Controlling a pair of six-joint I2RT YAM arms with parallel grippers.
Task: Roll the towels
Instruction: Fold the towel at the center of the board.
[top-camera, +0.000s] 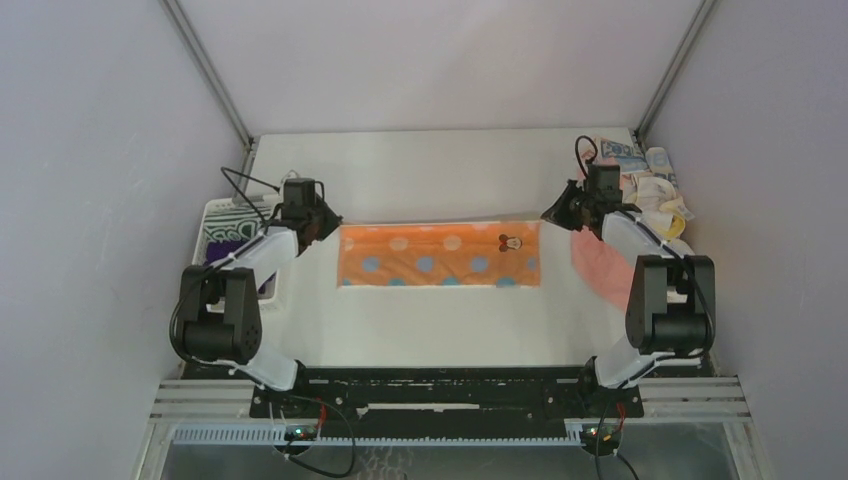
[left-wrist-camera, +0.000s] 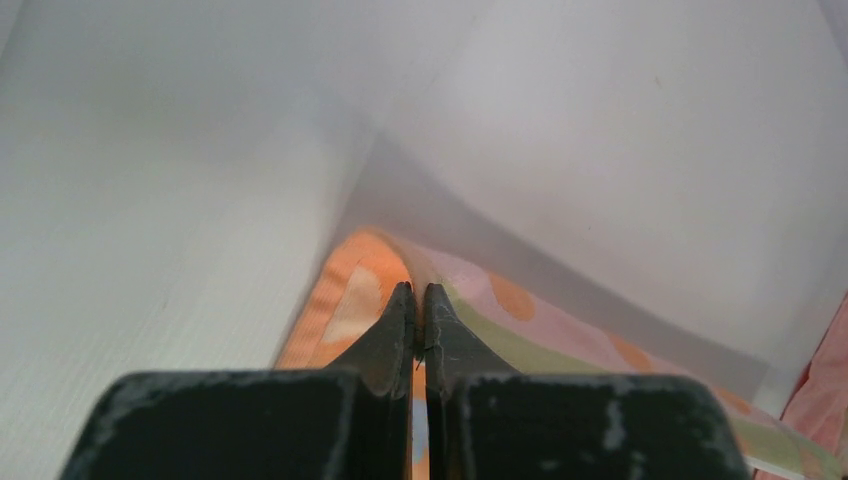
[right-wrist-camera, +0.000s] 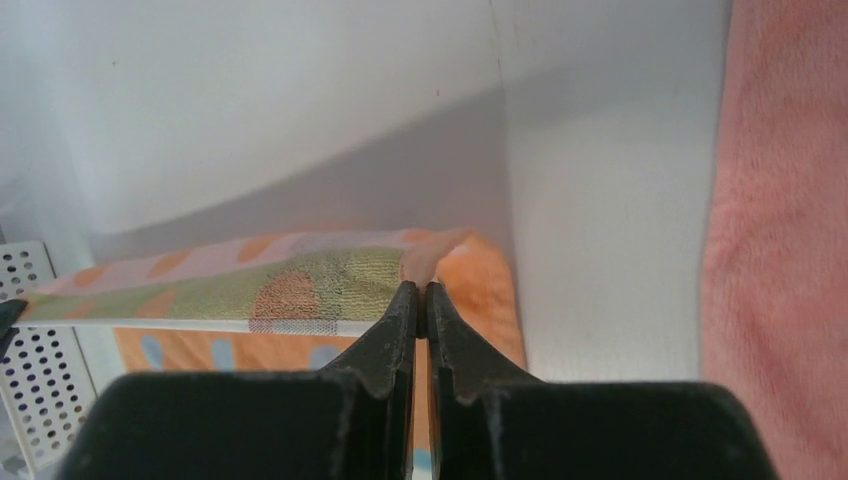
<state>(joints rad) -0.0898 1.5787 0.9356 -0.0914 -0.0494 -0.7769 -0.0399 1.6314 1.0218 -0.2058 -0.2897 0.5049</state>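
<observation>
Two arms work one cloth here, so the white table (top-camera: 440, 160) matters mainly as the flat bed under the orange towel (top-camera: 440, 255), which lies as a long dotted strip at its middle and serves as the landmark for everything else. Just to the right of that towel, partly under the right arm, lies a salmon-pink towel (top-camera: 600, 265). Further right and beyond it sits a heap of mixed towels (top-camera: 655, 190). To the left of the orange towel stands a white slotted basket (top-camera: 215, 215) with dark cloth inside. Judging from the wrist views, the step in hand is a lengthwise fold. The towel's far long edge is lifted off the table, its paler reverse showing as a band stretched between the two ends. To do this well, both arms should travel together toward the near edge, keeping that band taut and level so it neither sags nor twists. They should set it down parallel to the near edge, and neither end should let go until the fold lies flat. A crooked strip here would likely roll into a cone. The left gripper (top-camera: 325, 225) sits at the towel's far left corner, its jaws pressed together on the cloth edge (left-wrist-camera: 417, 292). The right gripper (top-camera: 555, 213) is at the far right corner, likewise pinched tight on the lifted hem (right-wrist-camera: 418, 290).
</observation>
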